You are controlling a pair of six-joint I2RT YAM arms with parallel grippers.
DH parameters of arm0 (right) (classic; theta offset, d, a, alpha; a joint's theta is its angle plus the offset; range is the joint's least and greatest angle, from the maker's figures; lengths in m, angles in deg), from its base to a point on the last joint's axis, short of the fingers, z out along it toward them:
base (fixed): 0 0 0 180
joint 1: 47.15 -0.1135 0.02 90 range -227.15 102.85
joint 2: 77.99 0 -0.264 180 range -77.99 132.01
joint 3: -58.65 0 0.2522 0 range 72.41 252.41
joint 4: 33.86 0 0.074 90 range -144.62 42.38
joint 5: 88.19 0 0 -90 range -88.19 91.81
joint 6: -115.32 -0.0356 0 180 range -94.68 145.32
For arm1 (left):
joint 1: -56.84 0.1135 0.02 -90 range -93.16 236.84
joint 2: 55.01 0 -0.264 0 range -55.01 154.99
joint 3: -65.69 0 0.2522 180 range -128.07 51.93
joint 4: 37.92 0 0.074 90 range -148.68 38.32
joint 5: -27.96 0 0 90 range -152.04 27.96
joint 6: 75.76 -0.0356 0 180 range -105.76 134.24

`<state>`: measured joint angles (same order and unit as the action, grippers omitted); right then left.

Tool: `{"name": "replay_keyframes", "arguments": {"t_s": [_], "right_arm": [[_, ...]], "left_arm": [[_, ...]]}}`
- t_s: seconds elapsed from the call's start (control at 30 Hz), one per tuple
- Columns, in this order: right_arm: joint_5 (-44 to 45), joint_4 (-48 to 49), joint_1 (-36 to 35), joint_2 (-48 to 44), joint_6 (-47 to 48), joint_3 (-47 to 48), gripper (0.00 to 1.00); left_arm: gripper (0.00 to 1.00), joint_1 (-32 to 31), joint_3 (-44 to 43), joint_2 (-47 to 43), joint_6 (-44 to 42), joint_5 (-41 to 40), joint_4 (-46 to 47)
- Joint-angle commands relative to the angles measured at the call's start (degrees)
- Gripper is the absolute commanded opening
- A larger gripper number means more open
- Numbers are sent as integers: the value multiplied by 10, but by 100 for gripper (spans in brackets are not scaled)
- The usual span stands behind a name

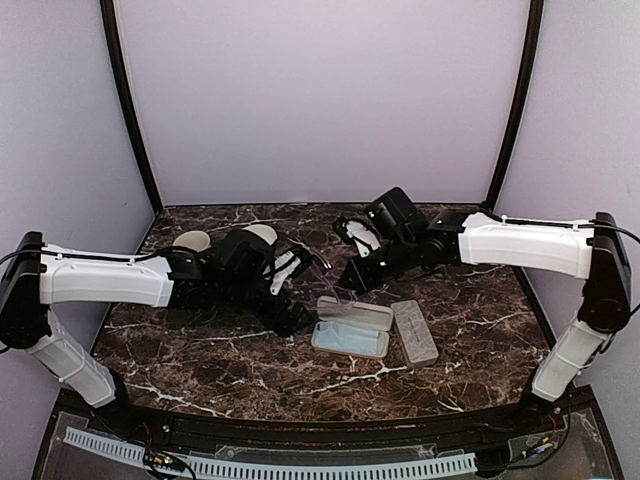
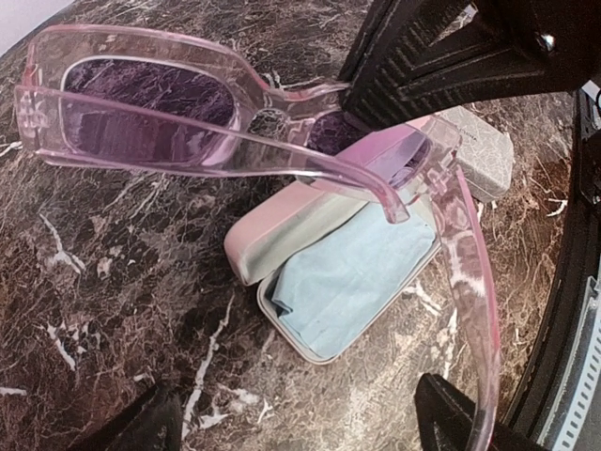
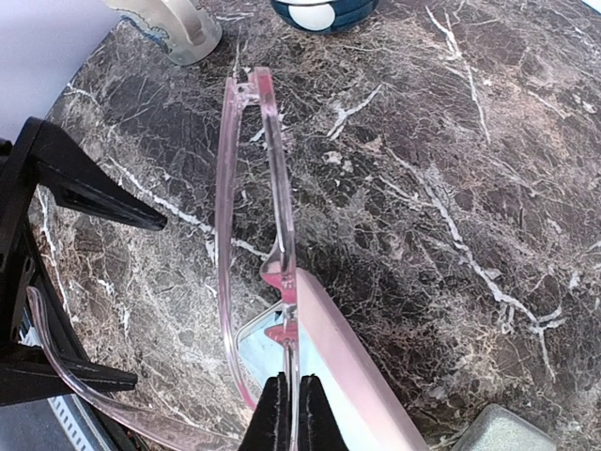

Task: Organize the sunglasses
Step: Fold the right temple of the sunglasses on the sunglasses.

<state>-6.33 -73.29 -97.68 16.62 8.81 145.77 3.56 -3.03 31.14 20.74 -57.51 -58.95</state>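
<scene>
The sunglasses [image 2: 141, 117], a pair with a clear pink frame and purple-tinted lenses, hang in the air over the middle of the worktop [image 1: 200, 350], one temple folded across the lenses, the other unfolded. The right arm's fingers [image 3: 286, 413] are clenched on the front of the frame, near the bridge. The left arm's fingers [image 2: 455, 423] are spread wide on either side of the glasses. One temple runs down close to one of these fingers, but I cannot tell if it touches.

Directly below the glasses lies an open case [image 2: 282, 235] with its pale pink lid tipped back and a light-blue cloth [image 2: 347, 277] inside the tray. A closed grey case [image 1: 414, 332] lies just to its right, set at an angle. At the far left of the worktop stand a pale mug [image 3: 178, 28] and a dark blue bowl [image 3: 324, 9].
</scene>
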Motion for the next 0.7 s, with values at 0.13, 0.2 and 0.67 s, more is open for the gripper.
{"name": "replay_keyframes", "arguments": {"t_s": [0.13, 0.2, 0.67], "right_arm": [[-23, -18, -5, -20, 19, 13, 0], [-32, -22, -5, -19, 24, 16, 0], [-35, -61, -18, -19, 77, 34, 0]], "left_arm": [[88, 18, 5, -15, 18, 51, 24], [88, 20, -4, -13, 18, 53, 14], [89, 39, -9, -3, 12, 84, 0]]}}
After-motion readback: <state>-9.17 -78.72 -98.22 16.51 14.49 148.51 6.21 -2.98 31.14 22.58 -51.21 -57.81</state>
